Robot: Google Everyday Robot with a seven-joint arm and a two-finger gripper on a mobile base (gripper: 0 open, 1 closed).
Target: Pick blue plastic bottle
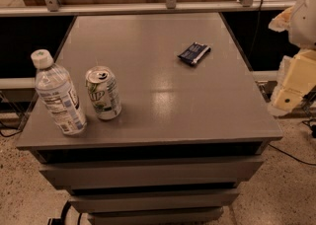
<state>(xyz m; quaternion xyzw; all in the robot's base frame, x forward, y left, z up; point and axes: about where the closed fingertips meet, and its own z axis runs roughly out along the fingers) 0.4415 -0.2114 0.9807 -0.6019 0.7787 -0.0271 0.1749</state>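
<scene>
Not started. Clear blue-labelled plastic bottle [58, 95] stands on grey tabletop [197, 110], well apart from cream gripper [292, 85] beyond the opposite edge. Jaws' state: open. Reach, grasp and lift remain.

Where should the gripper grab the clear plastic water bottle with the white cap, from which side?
Probably around the labelled middle of the clear plastic water bottle, from the front: it stands upright, and the green-and-white soda can crowds its right. The gripper hangs off the table's right edge.
</scene>
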